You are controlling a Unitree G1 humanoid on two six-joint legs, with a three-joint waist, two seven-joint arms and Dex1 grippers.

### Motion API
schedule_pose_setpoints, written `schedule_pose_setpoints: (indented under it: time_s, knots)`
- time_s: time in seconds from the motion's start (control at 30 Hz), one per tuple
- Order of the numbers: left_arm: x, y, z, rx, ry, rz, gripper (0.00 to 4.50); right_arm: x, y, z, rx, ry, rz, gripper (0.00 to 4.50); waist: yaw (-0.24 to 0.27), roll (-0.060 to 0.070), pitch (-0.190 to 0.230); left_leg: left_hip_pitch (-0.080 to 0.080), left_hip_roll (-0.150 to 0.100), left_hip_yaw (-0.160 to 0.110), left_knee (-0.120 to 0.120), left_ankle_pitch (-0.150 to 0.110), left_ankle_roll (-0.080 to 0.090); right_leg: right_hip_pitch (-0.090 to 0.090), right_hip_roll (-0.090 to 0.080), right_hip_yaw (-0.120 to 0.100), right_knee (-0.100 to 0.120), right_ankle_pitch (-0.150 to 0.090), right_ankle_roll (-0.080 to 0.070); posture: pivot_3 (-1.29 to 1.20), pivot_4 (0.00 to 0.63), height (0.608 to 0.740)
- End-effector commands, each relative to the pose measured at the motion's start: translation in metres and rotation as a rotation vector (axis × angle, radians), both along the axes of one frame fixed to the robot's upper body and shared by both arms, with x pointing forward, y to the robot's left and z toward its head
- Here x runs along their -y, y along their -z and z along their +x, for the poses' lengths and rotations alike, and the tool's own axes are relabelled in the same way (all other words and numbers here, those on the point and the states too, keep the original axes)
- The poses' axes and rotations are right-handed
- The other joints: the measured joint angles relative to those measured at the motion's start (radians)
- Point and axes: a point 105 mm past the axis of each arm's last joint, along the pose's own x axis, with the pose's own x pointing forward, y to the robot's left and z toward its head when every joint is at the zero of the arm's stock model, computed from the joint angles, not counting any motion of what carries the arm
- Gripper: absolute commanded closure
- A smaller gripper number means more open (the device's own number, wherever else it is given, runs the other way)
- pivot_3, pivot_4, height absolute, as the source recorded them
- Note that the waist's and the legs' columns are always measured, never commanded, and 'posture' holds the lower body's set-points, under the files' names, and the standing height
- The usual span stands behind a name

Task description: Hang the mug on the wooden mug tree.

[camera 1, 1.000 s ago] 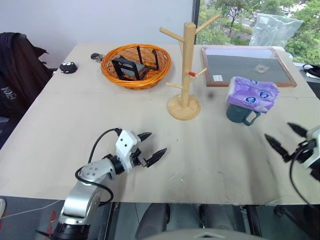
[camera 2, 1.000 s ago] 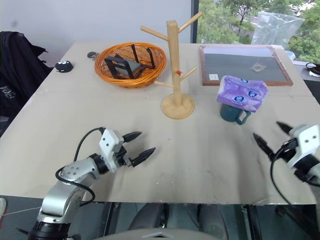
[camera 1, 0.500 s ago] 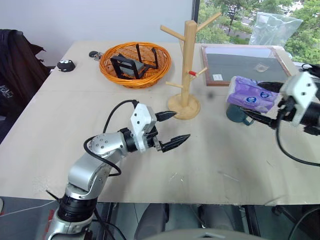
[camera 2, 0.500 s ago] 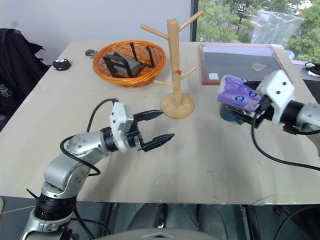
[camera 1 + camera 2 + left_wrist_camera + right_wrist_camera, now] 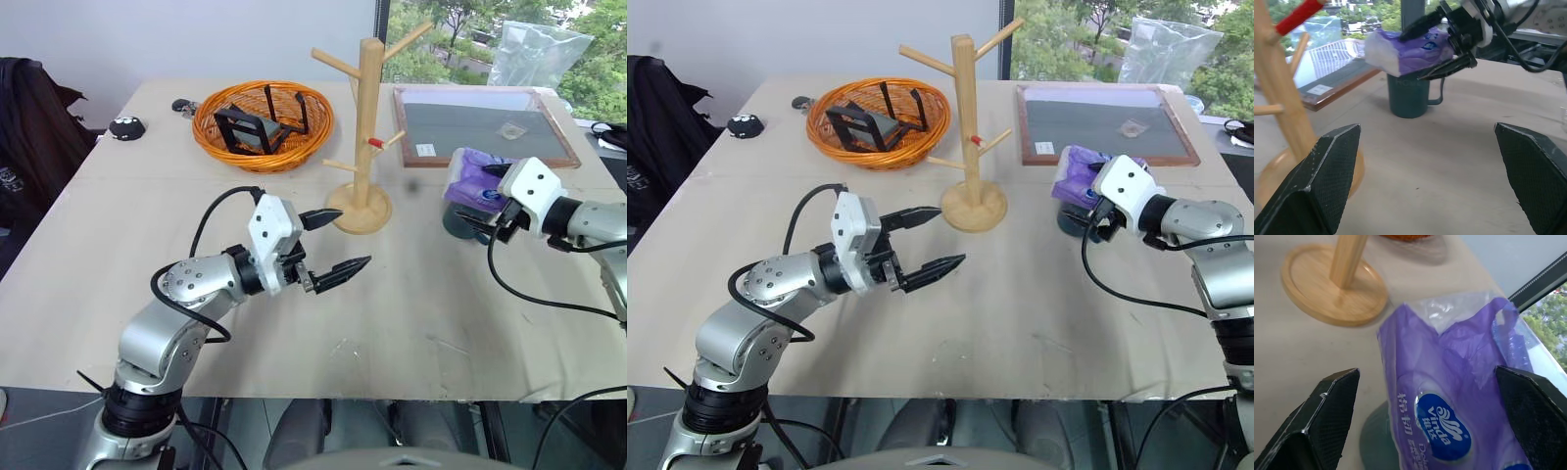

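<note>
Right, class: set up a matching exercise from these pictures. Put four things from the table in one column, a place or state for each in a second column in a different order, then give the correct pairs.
Column one:
1. mug
2. purple tissue pack
3. orange wicker basket
4. right gripper

Column two:
A. holds black items, left of the wooden mug tree
B. open, one finger above and one below the pack's end
C. stands upright on the table, covered on top
D. lies across the mug's mouth

Pairs: 1-C, 2-D, 3-A, 4-B
</note>
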Motion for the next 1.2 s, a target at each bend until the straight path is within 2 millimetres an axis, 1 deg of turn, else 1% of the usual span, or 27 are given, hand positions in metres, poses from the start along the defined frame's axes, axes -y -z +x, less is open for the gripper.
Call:
schedule_pose_setpoints:
  time_s: [0.03,0.07,0.1,0.13,0.2,0.23,0.27,0.3,0.37,0.47,0.53,0.6,0.67,0.7,0.77,0.87,0.9,0.93,1.03,1.1,1.17,1.2]
  knots:
    - [0.003,-0.015,-0.004,0.052,0.017,-0.059,0.0,-0.001,-0.014,0.003,0.075,-0.006,-0.025,0.77,0.001,0.0,0.0,0.0,0.0,0.0,0.0,0.0,0.0,0.0,0.0,0.0,0.0,0.0,0.0,0.0,0.15,0.74]
    - [0.004,-0.017,-0.004,0.051,0.02,-0.071,0.0,-0.001,-0.014,0.003,0.077,-0.004,-0.028,1.33,0.0,0.0,0.0,0.0,0.0,0.0,0.0,0.0,0.0,0.0,0.0,0.0,0.0,0.0,0.0,0.0,0.15,0.74]
    - [0.005,-0.017,-0.005,0.048,0.029,-0.083,0.0,-0.001,-0.014,0.004,0.083,-0.003,-0.035,1.75,0.0,0.0,0.0,0.0,0.0,0.0,0.0,0.0,0.0,0.0,0.0,0.0,0.0,0.0,0.0,0.0,0.15,0.74]
    - [0.005,-0.018,-0.006,0.046,0.039,-0.094,0.0,-0.001,-0.014,0.004,0.089,-0.003,-0.038,2.35,0.0,0.0,0.0,0.0,0.0,0.0,0.0,0.0,0.0,0.0,-0.001,0.0,0.0,0.0,0.0,0.0,0.15,0.74]
    - [0.006,-0.02,-0.008,0.041,0.061,-0.11,0.0,-0.002,-0.014,0.004,0.095,-0.003,-0.039,3.38,-0.001,0.0,0.0,0.0,0.0,0.0,0.0,0.0,0.0,0.0,0.0,0.0,0.0,0.0,0.0,0.0,0.15,0.74]
    - [0.007,-0.02,-0.009,0.041,0.068,-0.112,0.0,-0.002,-0.015,0.004,0.096,-0.002,-0.038,3.79,-0.001,0.0,0.0,0.0,0.0,0.0,0.0,0.0,0.0,0.0,0.0,0.0,0.0,0.0,0.0,0.0,0.15,0.74]
    - [0.007,-0.02,-0.01,0.041,0.074,-0.112,0.0,-0.001,-0.016,0.004,0.099,-0.001,-0.037,4.28,-0.001,0.0,0.0,0.0,0.0,0.0,0.0,0.0,0.0,0.0,0.0,0.0,0.001,0.0,0.0,0.0,0.15,0.74]
    - [0.007,-0.021,-0.01,0.042,0.078,-0.112,0.0,-0.001,-0.018,0.004,0.109,0.002,-0.033,4.42,-0.001,0.0,0.0,0.0,0.0,0.0,0.0,0.0,0.0,0.0,0.0,0.0,0.001,0.0,0.0,0.0,0.15,0.74]
    - [0.008,-0.021,-0.01,0.042,0.085,-0.115,0.0,-0.001,-0.024,0.003,0.128,0.005,-0.025,4.42,-0.001,0.0,0.0,0.0,0.0,0.0,0.0,0.0,0.0,0.0,0.0,0.0,0.001,0.0,0.0,0.0,0.15,0.74]
    - [0.012,-0.021,-0.01,0.035,0.112,-0.122,0.0,0.0,-0.038,0.001,0.178,0.013,-0.024,4.42,0.0,0.0,0.0,0.0,0.0,0.0,0.0,0.0,0.0,0.0,0.0,0.0,0.0,0.0,0.0,0.0,0.15,0.74]
    - [0.018,-0.021,-0.01,0.03,0.144,-0.126,0.0,0.005,-0.049,-0.002,0.214,0.041,-0.022,4.42,0.0,0.0,0.0,0.0,0.0,0.0,0.0,0.0,0.0,0.0,0.0,0.0,0.0,0.0,0.0,0.0,0.15,0.74]
    - [0.027,-0.018,-0.009,0.014,0.193,-0.117,0.0,0.02,-0.058,-0.01,0.234,0.098,-0.034,4.42,0.007,0.001,0.001,0.0,0.0,0.0,0.0,0.0,0.0,0.0,0.0,0.0,0.0,0.0,0.0,0.0,0.15,0.74]
    - [0.034,-0.015,-0.007,0.002,0.228,-0.101,0.0,0.042,-0.059,-0.019,0.222,0.187,-0.049,4.42,0.011,0.001,0.001,0.0,-0.001,0.0,0.0,0.0,0.0,0.0,-0.001,0.0,0.0,0.0,0.0,0.0,0.15,0.74]
    - [0.037,-0.013,-0.006,-0.003,0.243,-0.092,0.0,0.053,-0.057,-0.024,0.21,0.231,-0.053,4.42,0.022,0.001,0.0,-0.001,-0.001,-0.001,0.0,0.0,0.0,0.0,-0.001,-0.001,0.0,0.0,0.0,0.0,0.15,0.74]
    - [0.044,-0.009,-0.005,-0.009,0.273,-0.065,0.0,0.079,-0.049,-0.036,0.177,0.331,-0.077,4.42,0.027,0.0,0.0,-0.002,-0.002,-0.001,0.0,0.0,0.0,0.0,0.0,-0.002,-0.001,0.0,0.0,0.0,0.15,0.74]
    - [0.051,-0.002,-0.005,-0.013,0.319,-0.022,0.0,0.112,-0.035,-0.054,0.137,0.462,-0.112,4.42,0.025,0.001,0.0,-0.002,-0.004,0.0,0.0,0.0,0.0,0.0,0.0,-0.001,-0.001,0.0,0.0,0.0,0.15,0.74]
    - [0.053,-0.001,-0.005,-0.015,0.332,-0.014,0.0,0.123,-0.026,-0.06,0.108,0.504,-0.122,4.42,0.024,0.001,0.0,-0.001,-0.004,0.001,0.0,0.0,0.0,0.0,0.0,0.0,0.0,0.0,0.0,0.0,0.15,0.74]
    - [0.055,0.001,-0.006,-0.017,0.348,-0.009,0.0,0.134,-0.012,-0.066,0.072,0.548,-0.119,4.42,0.02,0.001,0.0,-0.001,-0.004,0.001,0.0,0.0,0.0,0.0,0.0,0.001,0.0,0.0,0.0,0.0,0.15,0.74]
    - [0.06,0.003,-0.009,-0.023,0.385,0.002,0.0,0.149,0.02,-0.077,-0.011,0.606,-0.118,4.42,0.014,0.001,0.0,0.001,-0.003,0.002,0.0,0.0,0.0,0.001,0.0,0.002,0.001,0.0,0.0,0.0,0.15,0.74]
    - [0.062,0.004,-0.01,-0.028,0.4,0.002,0.0,0.152,0.03,-0.079,-0.031,0.627,-0.111,4.42,0.002,0.002,0.0,0.003,-0.003,0.002,0.0,-0.001,0.003,0.004,0.001,0.002,0.001,0.0,0.0,0.0,0.15,0.74]
    - [0.061,0.008,-0.008,-0.034,0.407,0.028,0.0,0.158,0.041,-0.078,-0.059,0.668,-0.085,3.73,-0.006,0.002,0.0,0.004,-0.003,0.003,0.0,-0.001,0.003,0.004,0.001,0.003,0.001,0.0,0.0,0.0,0.15,0.74]
    - [0.06,0.01,-0.007,-0.033,0.405,0.037,0.0,0.159,0.043,-0.077,-0.064,0.677,-0.071,3.48,-0.008,0.002,0.0,0.004,-0.003,0.004,0.0,-0.001,0.003,0.004,0.001,0.003,0.001,0.0,0.0,0.0,0.15,0.74]
